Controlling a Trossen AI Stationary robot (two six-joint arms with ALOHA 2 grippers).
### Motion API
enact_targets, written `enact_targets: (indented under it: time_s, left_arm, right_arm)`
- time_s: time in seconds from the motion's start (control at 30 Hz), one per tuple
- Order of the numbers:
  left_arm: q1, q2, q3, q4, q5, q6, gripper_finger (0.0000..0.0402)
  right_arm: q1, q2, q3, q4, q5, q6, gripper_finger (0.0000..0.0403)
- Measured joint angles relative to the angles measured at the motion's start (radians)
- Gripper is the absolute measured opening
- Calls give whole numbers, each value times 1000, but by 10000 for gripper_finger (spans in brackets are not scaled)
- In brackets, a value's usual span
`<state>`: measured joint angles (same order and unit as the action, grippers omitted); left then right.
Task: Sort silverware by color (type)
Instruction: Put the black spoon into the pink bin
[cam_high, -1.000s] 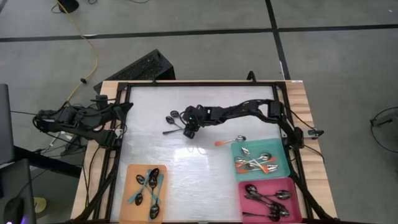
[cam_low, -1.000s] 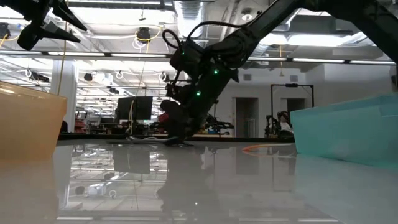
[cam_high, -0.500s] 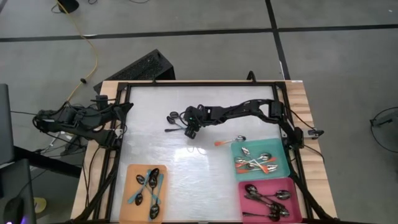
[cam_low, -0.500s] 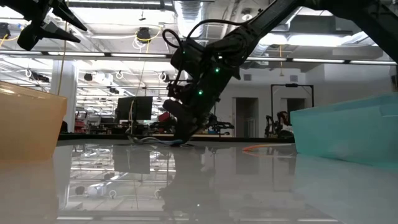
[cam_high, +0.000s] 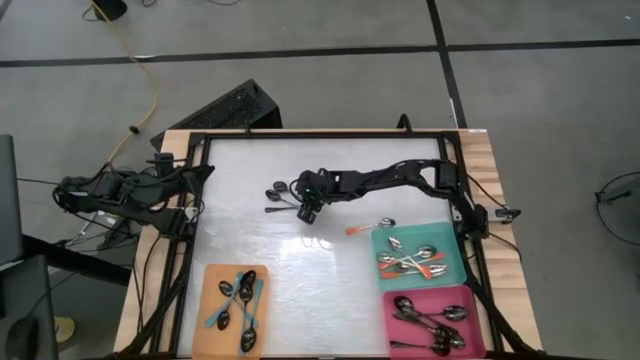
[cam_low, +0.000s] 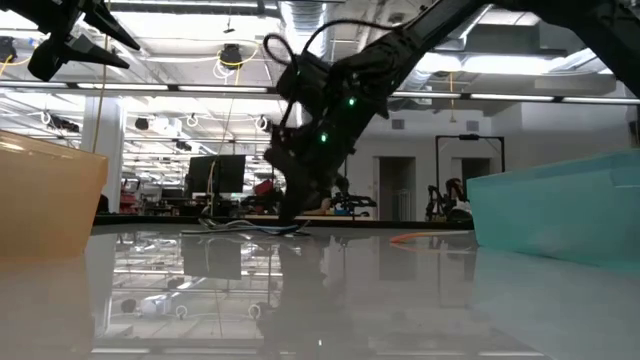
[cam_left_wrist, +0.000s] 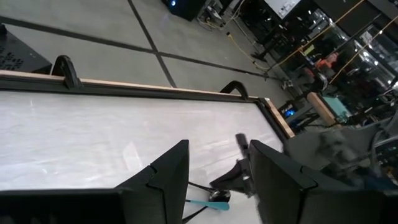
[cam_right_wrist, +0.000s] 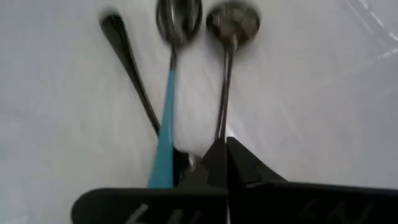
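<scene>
The glossy white table (cam_high: 320, 250), wood-edged and dark-railed, stands on a grey floor crossed by black lines, and the low view shows a lit workshop behind it. At far left of the high view the left gripper (cam_high: 205, 171) waits with fingers apart; lower left, the orange tray (cam_high: 210, 275) holds teal spoons. At upper centre the right gripper (cam_high: 303, 207) is closed just above the black spoon (cam_right_wrist: 229, 37), with the teal spoon (cam_right_wrist: 166, 124) just beside; lower right sit the teal tray (cam_high: 455, 250) and pink tray (cam_high: 475, 300). No writing is legible.
</scene>
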<state>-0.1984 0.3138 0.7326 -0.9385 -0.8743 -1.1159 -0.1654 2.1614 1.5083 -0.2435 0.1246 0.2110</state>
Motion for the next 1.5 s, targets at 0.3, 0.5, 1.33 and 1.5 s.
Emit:
enact_targets:
  time_s: [0.3,0.5,1.33,1.5]
  left_arm:
    - [0,0,0,0,5,16,151]
    - [0,0,0,0,5,16,151]
    - [0,0,0,2,-22,57,151]
    - [0,0,0,2,-22,57,151]
  right_arm:
    - [-8,-76,7,16,2,21,2]
    - [-12,-79,7,71,4,-53,54]
    - [65,25,5,-34,194,-105,163]
    - [78,44,11,-37,166,-58,163]
